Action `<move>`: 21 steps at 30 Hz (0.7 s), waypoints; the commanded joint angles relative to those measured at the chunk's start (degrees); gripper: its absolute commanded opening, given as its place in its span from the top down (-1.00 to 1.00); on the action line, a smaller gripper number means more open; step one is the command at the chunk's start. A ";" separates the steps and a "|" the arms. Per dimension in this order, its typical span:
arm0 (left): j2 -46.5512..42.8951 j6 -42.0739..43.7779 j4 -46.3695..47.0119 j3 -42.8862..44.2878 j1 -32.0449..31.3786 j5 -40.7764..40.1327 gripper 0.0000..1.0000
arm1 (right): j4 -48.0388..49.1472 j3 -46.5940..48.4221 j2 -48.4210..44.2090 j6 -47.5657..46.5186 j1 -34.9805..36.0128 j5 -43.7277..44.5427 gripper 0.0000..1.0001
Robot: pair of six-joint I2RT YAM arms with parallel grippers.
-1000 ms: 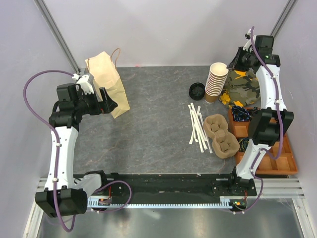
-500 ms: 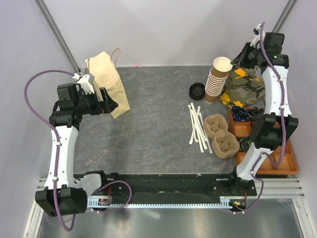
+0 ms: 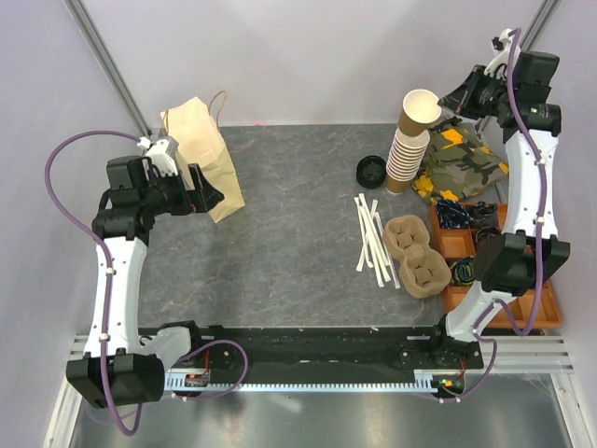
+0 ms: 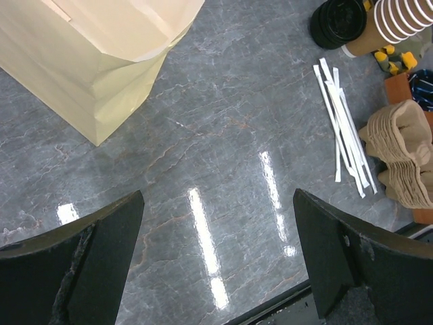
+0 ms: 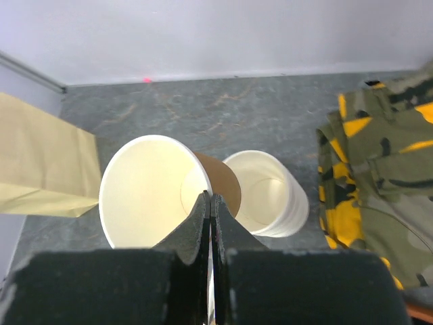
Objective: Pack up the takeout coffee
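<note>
Right gripper (image 3: 454, 101) clenched on rim of cup (image 3: 420, 110), upper right of top view. Cup sat on stack (image 3: 405, 159) a second ago, now lifted clear and tilted. Cup lidless; lids (image 3: 371, 171) left of stack. Left gripper (image 3: 201, 189) spread, empty, beside bag (image 3: 201, 154), unmoved. Likely lid next, bagging far off.

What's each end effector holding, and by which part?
Right end effector is shut on a lidless cup, pinching its wall at the rim, above the stack. Left end effector is open, holding nothing.
</note>
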 commanded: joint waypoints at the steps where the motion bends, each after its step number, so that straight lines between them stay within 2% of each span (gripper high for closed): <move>1: -2.96 1.09 4.82 1.69 -0.04 4.71 -0.99 | 5.45 -0.89 -4.30 3.43 0.05 -8.87 1.00; 3: -5.15 2.58 5.87 0.73 -0.04 8.84 -0.99 | 6.34 -4.41 -5.96 3.79 1.02 -11.61 1.00; 9: -11.13 4.79 9.39 -2.79 -0.04 19.57 -0.99 | 6.16 -13.64 -9.75 -1.38 11.03 -10.64 1.00; 10: -11.57 4.79 9.39 -2.97 -0.04 20.27 -1.00 | 5.90 -14.69 -9.76 -2.26 14.61 -10.38 1.00; 15: -11.23 6.45 5.98 -3.50 -0.04 22.56 -1.00 | 5.99 -22.77 -8.79 -6.22 23.77 -8.63 1.00; 18: -11.05 9.70 4.13 -4.55 -0.04 23.70 -1.00 | 6.34 -27.17 -7.04 -10.17 32.72 -5.91 1.00; 21: -11.57 11.63 3.77 -5.69 -0.04 23.36 -0.99 | 8.44 -30.78 -4.58 -12.29 37.57 -4.23 1.00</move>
